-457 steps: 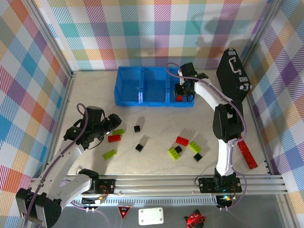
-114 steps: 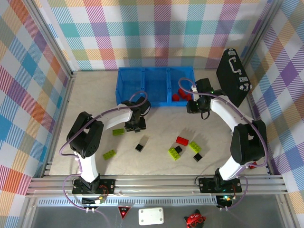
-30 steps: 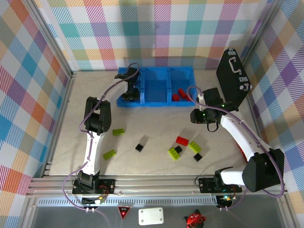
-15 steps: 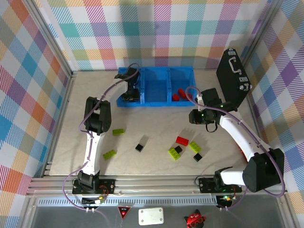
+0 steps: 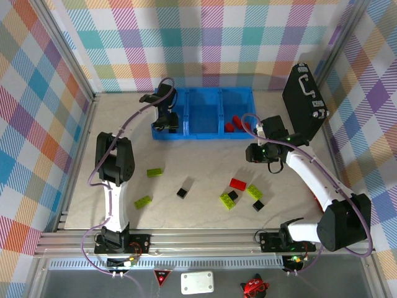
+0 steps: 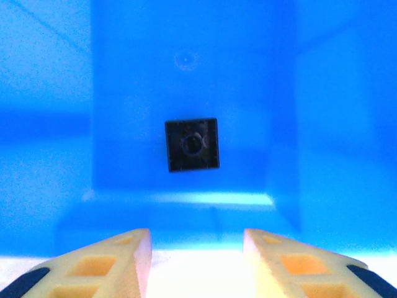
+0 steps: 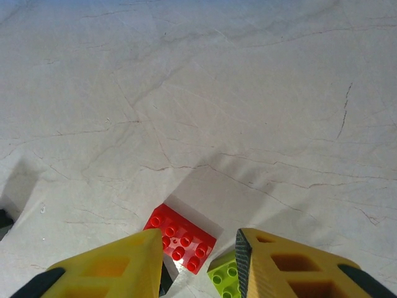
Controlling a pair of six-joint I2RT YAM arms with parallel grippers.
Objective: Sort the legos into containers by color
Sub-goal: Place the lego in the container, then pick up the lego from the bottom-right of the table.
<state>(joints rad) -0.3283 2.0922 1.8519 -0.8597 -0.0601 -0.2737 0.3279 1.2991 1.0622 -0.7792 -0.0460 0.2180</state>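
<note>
Well, peering down past the left gripper (image 6: 196, 237), jaws slightly spread and pinching nothing, straight into the left compartment of the blue bin (image 6: 335, 124), onto one black cube (image 6: 192, 144) lying flat on the floor. Got red pieces (image 5: 236, 119) sitting in the right compartment. Same deal over at the right gripper (image 7: 198, 241) — parted, empty, hanging above the table (image 7: 260, 93) over a red brick (image 7: 180, 238) with a lime brick (image 7: 223, 280) just beside it. Also spotting more loose legos (image 5: 155, 172), lime and black, scattered between the arms.

No legible text, brand, number, sign -- nothing readable anywhere.
</note>
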